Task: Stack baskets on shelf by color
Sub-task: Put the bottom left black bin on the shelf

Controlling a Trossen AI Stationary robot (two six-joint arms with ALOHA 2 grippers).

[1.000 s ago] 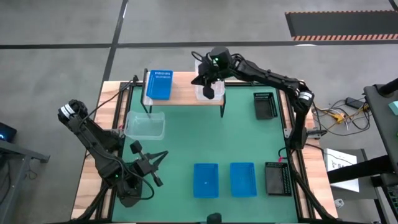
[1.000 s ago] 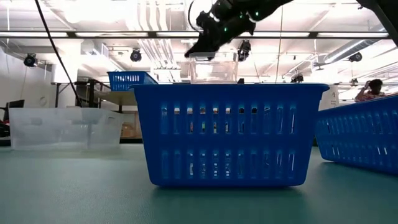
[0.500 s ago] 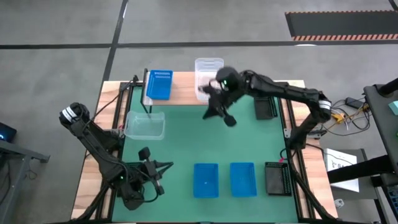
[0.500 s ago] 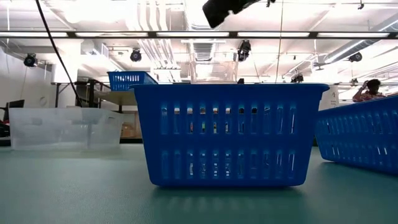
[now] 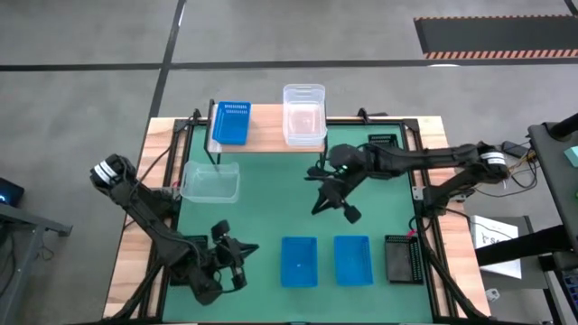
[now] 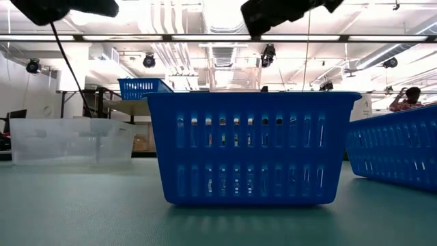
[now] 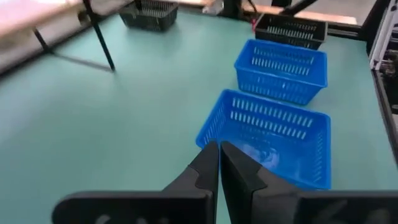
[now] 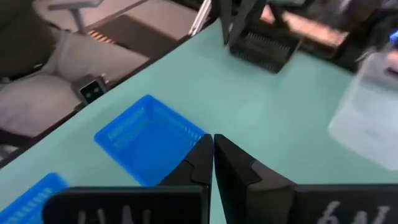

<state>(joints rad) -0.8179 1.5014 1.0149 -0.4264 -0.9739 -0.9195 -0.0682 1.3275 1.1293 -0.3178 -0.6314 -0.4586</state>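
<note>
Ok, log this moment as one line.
shelf: wood-topped shelf holds blue plastic basket, clear plastic basket | right gripper: shut, empty, mid-table | left gripper: shut, empty

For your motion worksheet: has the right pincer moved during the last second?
Yes. The right pincer, shut, has left the shelf and come out over the mat towards the blue baskets.

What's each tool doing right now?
Left tool: closed, empty, near a blue basket.
Right tool: closed, empty, above the table.
</note>
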